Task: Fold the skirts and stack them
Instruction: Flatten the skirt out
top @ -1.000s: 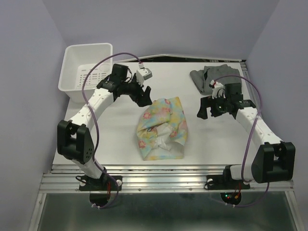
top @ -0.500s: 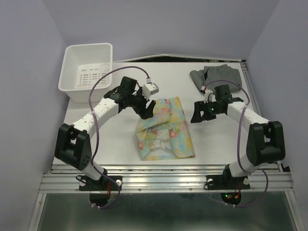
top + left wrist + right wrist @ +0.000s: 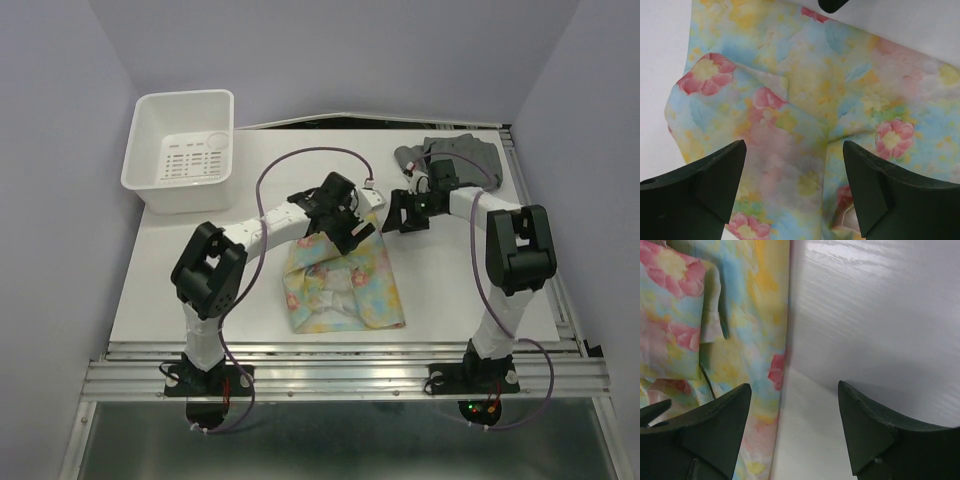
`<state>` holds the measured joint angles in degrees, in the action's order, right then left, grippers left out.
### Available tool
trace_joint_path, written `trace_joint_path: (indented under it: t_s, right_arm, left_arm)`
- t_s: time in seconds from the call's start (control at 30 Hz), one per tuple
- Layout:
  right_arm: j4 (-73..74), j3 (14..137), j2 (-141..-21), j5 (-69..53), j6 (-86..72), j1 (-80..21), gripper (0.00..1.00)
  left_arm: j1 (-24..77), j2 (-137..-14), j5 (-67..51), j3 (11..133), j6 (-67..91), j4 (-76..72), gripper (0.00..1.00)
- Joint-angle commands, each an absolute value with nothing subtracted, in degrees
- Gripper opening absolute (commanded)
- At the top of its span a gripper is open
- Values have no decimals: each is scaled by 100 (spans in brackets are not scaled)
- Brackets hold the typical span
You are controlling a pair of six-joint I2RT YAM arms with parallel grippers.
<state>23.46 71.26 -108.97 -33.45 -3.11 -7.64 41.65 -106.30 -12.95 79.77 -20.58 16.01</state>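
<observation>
The flowered pastel skirt [image 3: 345, 285] lies folded at the table's middle; it fills the left wrist view [image 3: 805, 100] and shows at the left of the right wrist view [image 3: 740, 330]. The plain grey skirt [image 3: 462, 157] lies crumpled at the back right. My left gripper [image 3: 350, 232] is open and empty, just above the flowered skirt's far part. My right gripper [image 3: 398, 212] is open and empty, over bare table beside the flowered skirt's far right edge, in front of the grey skirt.
A white plastic bin [image 3: 182, 150] stands at the back left. The table's right edge [image 3: 520, 200] runs beside the grey skirt. The left arm stretches across the table's middle from the left.
Both grippers moved toward the flowered skirt's far edge, the left from the left, the right from the right. The skirt lies flatter than one second ago.
</observation>
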Motion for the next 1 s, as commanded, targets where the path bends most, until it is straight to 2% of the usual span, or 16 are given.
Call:
trace_joint_path:
  t_s: [0.0, 0.1, 0.23, 0.27, 0.33, 0.37, 0.4, 0.47, 0.5, 0.73, 0.8, 0.83, 0.87, 0.9, 0.97]
  right_arm:
    - [2056, 7523, -11292, -3489, -589, -1020, 75]
    - [2057, 7559, -11469, -3437, -598, -1195, 71]
    - [2083, 7567, -11637, -3209, -580, -1248, 51]
    - [2100, 7524, -11602, -3147, -563, -1248, 39]
    - [2109, 7419, -11470, -3015, -466, -1248, 29]
    - [2153, 7357, -11278, -2997, -414, -1248, 21]
    - [2197, 7235, -11181, -2936, -283, -1248, 19]
    - [2389, 7120, -10883, -2857, -133, -1248, 4]
    - [2452, 6989, -10776, -2743, -71, -1248, 1]
    - [2900, 6469, -10091, -2496, 676, -1248, 1]
    - [3058, 6390, -10020, -2636, 782, -1248, 1]
    - [3085, 6372, -10002, -2680, 791, -1248, 1]
    - [3085, 6346, -9993, -2724, 791, -1248, 1]
    - [3094, 6346, -9993, -2820, 756, -1248, 1]
    - [3103, 6372, -10063, -2883, 703, -1248, 1]
  left_arm:
    - [4350, -10985, -433, 8542, -1828, 1520, 90]
    - [4377, -11223, -36, 8657, -1758, 1669, 85]
    - [4228, -11031, 159, 8552, -1714, 1784, 70]
    - [4175, -10935, 132, 8447, -1705, 1810, 62]
    - [4026, -10653, 141, 8341, -1714, 1872, 49]
    - [3964, -10557, 149, 8210, -1714, 1933, 25]
    - [3894, -10329, 210, 8113, -1670, 1951, 13]
    - [3640, -10100, 176, 7833, -1644, 1995, 0]
    - [3560, -9890, 167, 7709, -1626, 2047, 0]
    - [2734, -9107, 35, 6610, -1652, 2109, 0]
    - [2637, -8808, -700, 6513, -1897, 2118, 0]
    - [2654, -8676, -1060, 6513, -1994, 2083, 5]
    - [2698, -8536, -1429, 6574, -2100, 2040, 17]
    - [2768, -8360, -1929, 6626, -2231, 1943, 51]
    - [3311, -8341, -1890, 6758, -2337, 1837, 89]
